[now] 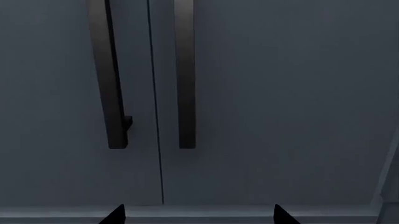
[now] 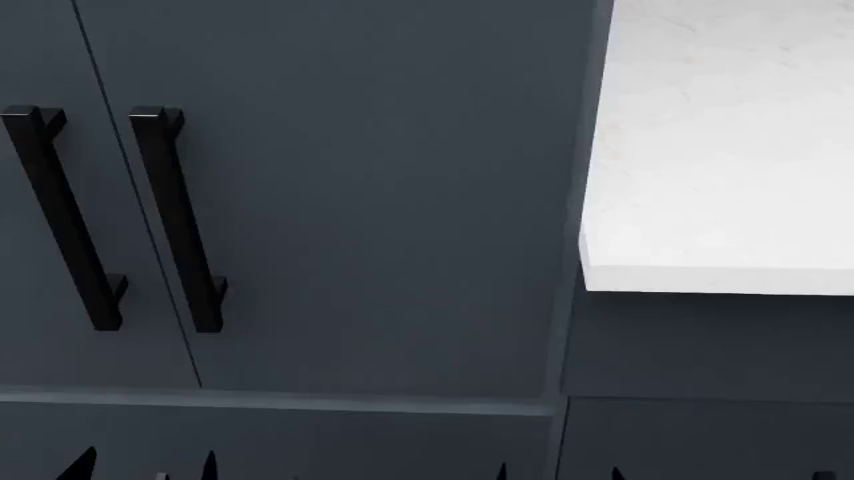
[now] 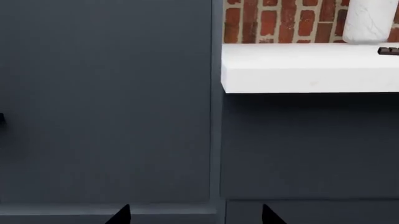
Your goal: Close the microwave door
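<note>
Head view: you face a tall dark cabinet (image 2: 374, 200) with 2 doors, each with a black bar handle, one at 9 o'clock (image 2: 60, 215) and its twin (image 2: 178, 215) just beside it. A white marble countertop (image 2: 727, 150) fills the 2 o'clock corner. Black tips of both pincers poke up along the lower edge, the left gripper (image 2: 140, 468) near 7 o'clock and the right gripper (image 2: 561, 472) near 5 o'clock. The microwave and its door appear nowhere here, so you cannot place them relative to either pincer.

Left wrist view: the left gripper (image 1: 198, 215) has its 2 tips well apart, jaws spread, nothing between them. Ahead are the 2 handles (image 1: 111, 74) and (image 1: 185, 74) either side of the door seam (image 1: 156, 102).

Right wrist view: the right gripper (image 3: 195, 215) also has its tips spread apart and empty. The countertop (image 3: 309, 67) sits at 2 o'clock before a brick wall (image 3: 281, 18), bearing a white cylinder (image 3: 371, 16) and a small dark object (image 3: 388, 50). No microwave shows.
</note>
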{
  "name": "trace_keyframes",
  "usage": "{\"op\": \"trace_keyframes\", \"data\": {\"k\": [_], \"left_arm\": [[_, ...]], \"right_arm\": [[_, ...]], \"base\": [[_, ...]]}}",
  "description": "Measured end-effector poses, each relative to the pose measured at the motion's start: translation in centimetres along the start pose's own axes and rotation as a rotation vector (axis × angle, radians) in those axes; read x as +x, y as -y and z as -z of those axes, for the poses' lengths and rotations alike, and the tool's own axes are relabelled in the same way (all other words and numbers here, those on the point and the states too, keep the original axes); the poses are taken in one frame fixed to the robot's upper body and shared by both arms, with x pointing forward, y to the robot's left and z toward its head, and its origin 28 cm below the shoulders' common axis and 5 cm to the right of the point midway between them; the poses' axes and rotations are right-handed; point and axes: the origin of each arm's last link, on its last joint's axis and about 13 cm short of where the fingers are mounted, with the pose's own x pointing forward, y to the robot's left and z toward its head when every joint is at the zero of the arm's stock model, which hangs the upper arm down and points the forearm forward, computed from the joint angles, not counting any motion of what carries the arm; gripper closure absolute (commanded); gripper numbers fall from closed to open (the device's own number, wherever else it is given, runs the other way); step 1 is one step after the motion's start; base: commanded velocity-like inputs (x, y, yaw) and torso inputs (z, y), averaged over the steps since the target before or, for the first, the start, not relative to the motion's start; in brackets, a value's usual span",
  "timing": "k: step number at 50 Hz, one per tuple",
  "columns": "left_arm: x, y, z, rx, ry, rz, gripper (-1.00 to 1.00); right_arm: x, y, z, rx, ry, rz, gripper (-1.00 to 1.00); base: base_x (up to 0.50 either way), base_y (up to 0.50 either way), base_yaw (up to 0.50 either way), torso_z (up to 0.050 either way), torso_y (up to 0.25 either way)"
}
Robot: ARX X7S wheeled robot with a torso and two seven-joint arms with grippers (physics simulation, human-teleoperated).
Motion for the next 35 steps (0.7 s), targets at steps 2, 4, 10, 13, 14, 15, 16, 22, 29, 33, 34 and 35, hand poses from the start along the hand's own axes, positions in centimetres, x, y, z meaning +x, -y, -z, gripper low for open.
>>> {"op": "trace_keyframes", "data": {"k": [2, 4, 10, 13, 14, 15, 16, 22, 29, 33, 34, 35], "left_arm": [[0.0, 0.0, 0.0, 0.0, 0.0, 0.0, -1.0], [0.0, 0.0, 0.0, 0.0, 0.001, 0.0, -1.0], [0.04, 0.0, -0.04, 0.0, 0.003, 0.0, -1.0], [0.02, 0.0, -0.04, 0.0, 0.003, 0.0, -1.0], [0.02, 0.0, -0.04, 0.0, 0.003, 0.0, -1.0], [0.01, 0.0, -0.04, 0.0, 0.003, 0.0, -1.0], [0.0, 0.0, -0.04, 0.0, 0.003, 0.0, -1.0], [-0.03, 0.0, -0.04, 0.001, 0.003, 0.0, -1.0], [-0.1, 0.02, -0.04, 0.002, 0.002, 0.0, -1.0], [-0.1, 0.03, -0.08, 0.002, 0.003, 0.0, -1.0], [-0.1, 0.03, -0.09, 0.003, 0.003, 0.0, -1.0], [-0.1, 0.03, -0.1, 0.003, 0.004, 0.0, -1.0]], "right_arm": [[-0.04, -0.02, -0.07, -0.001, 0.007, 0.0, -1.0], [-0.08, -0.04, -0.14, 0.0, 0.012, -0.003, -1.0], [-0.11, -0.11, -0.34, 0.0, 0.026, -0.009, -1.0], [-0.15, -0.13, -0.38, 0.0, 0.03, -0.011, -1.0], [-0.16, -0.13, -0.39, 0.001, 0.032, -0.011, -1.0], [-0.16, -0.13, -0.39, 0.001, 0.033, -0.012, -1.0], [-0.17, -0.13, -0.4, 0.001, 0.034, -0.012, -1.0], [-0.19, -0.13, -0.41, 0.0, 0.037, -0.014, -1.0], [-0.25, -0.12, -0.35, -0.001, 0.039, -0.016, -1.0], [-0.24, -0.09, -0.35, -0.002, 0.041, -0.015, -1.0], [-0.24, -0.09, -0.35, -0.001, 0.041, -0.015, -1.0], [-0.24, -0.08, -0.35, -0.001, 0.043, -0.015, -1.0]], "base": [[0.0, 0.0, 0.0, 0.0, 0.0], [-0.06, 0.0, 0.0, 0.0, 0.0], [-0.43, 0.0, 0.0, 0.0, 0.0], [-0.5, -0.01, 0.0, 0.0, 0.0], [-0.5, -0.02, 0.0, 0.0, 0.0], [-0.5, -0.02, 0.0, 0.0, 0.0], [-0.5, -0.02, 0.0, 0.0, 0.0], [-0.5, -0.01, 0.0, 0.0, 0.0], [-0.16, 0.0, 0.0, 0.0, 0.0], [0.0, 0.0, 0.0, 0.0, 0.0], [0.0, 0.0, 0.0, 0.0, 0.0], [0.0, 0.0, 0.0, 0.0, 0.0]]}}
